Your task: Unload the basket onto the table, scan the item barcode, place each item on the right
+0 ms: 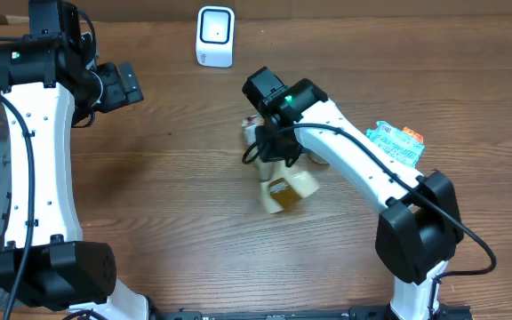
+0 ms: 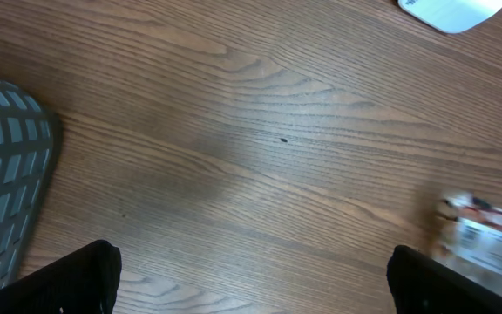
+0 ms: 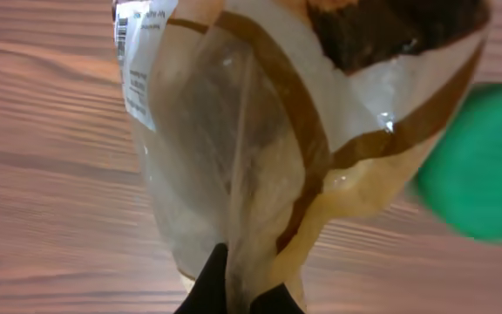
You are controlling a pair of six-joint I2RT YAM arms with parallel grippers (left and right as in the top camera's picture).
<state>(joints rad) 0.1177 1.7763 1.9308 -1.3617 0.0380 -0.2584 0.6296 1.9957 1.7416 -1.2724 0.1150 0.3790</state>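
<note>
Right gripper [image 3: 238, 295]: pinching snack bag [image 3: 260, 131], centre.
Left gripper [image 2: 251, 281]: jaws wide, empty, 10 o'clock.
Scanner [image 1: 214, 36]: 12 o'clock.

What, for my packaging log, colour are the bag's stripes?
Brown, on the clear-and-cream bag; right wrist view shows it best.

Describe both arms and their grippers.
The left arm and right arm have white links, black joint housings and a black cable along each. The left gripper and right gripper are black; a green light glows near the right wrist.

Robot lab bench (wood table [image 1: 176, 222], white scanner [image 1: 215, 36])
</note>
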